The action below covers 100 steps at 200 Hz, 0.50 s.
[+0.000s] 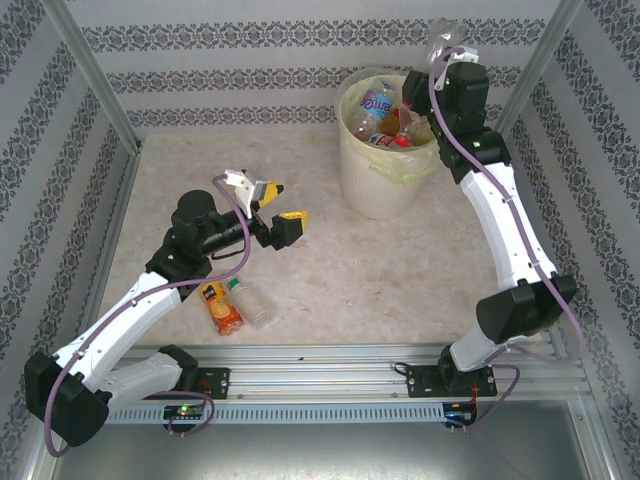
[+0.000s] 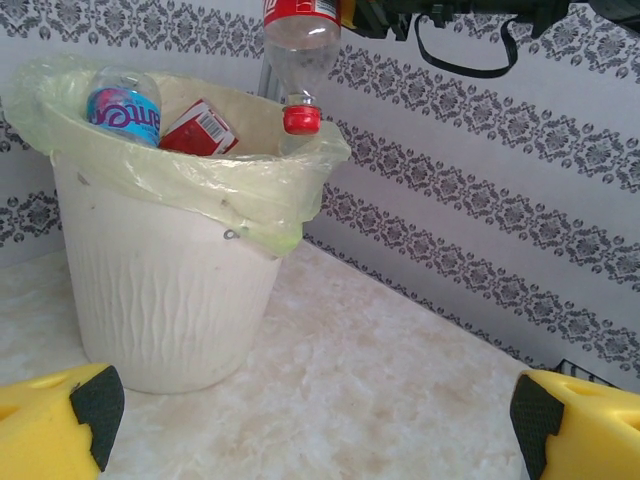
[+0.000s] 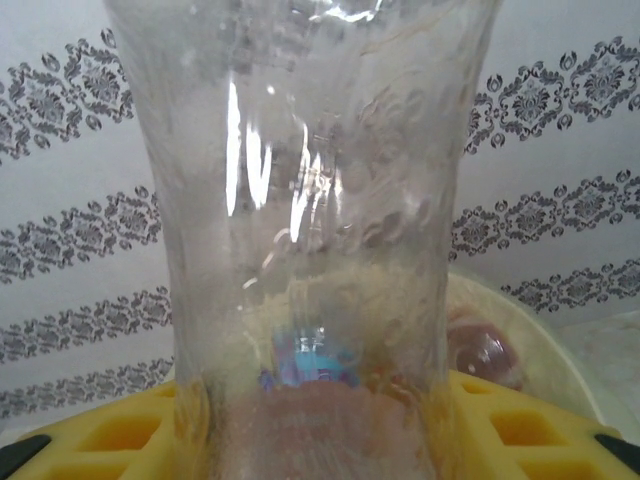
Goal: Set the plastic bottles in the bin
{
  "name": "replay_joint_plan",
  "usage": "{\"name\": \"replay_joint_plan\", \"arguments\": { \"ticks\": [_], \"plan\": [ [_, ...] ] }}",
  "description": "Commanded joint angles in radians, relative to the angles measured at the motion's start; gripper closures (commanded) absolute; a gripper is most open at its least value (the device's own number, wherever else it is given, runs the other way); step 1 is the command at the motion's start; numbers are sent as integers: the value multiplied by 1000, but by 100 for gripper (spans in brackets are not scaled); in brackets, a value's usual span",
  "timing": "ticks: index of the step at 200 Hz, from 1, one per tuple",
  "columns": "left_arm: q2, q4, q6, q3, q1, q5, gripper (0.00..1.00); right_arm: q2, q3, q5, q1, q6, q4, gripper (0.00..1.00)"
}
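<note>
My right gripper (image 1: 447, 62) is shut on a clear plastic bottle (image 1: 441, 42) and holds it above the far right rim of the bin (image 1: 375, 190). In the left wrist view that bottle (image 2: 297, 55) hangs cap down, with a red label and a red cap just over the rim. The right wrist view has its clear body (image 3: 310, 200) between my yellow fingers (image 3: 520, 425). The cream bin (image 2: 160, 300), lined with a pale green bag, holds several bottles (image 1: 378, 110). Two more bottles (image 1: 222, 308) lie on the table by the left arm. My left gripper (image 1: 283, 206) stands open and empty above the table.
Patterned walls close the table at the back and both sides. Metal frame posts (image 1: 95, 80) rise at the back corners. A rail (image 1: 320, 375) with both arm bases runs along the near edge. Bare marbled tabletop (image 1: 380, 270) lies between the arms.
</note>
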<state>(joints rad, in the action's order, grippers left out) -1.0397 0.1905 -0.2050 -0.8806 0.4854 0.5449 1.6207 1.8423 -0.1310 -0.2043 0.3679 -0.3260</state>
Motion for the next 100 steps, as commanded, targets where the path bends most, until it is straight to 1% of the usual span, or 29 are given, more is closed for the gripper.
{"name": "replay_joint_plan", "arguments": {
  "ticks": [1, 46, 83, 100],
  "plan": [
    [-2, 18, 24, 4, 15, -11, 0, 65, 68, -35, 11, 28, 35, 50],
    [-8, -19, 57, -3, 14, -36, 0, 180, 130, 19, 13, 80, 4, 47],
    [-13, -25, 56, -6, 14, -38, 0, 214, 117, 31, 13, 106, -18, 41],
    [-13, -28, 56, -7, 14, -40, 0, 217, 113, 34, 18, 109, -34, 36]
  ]
}}
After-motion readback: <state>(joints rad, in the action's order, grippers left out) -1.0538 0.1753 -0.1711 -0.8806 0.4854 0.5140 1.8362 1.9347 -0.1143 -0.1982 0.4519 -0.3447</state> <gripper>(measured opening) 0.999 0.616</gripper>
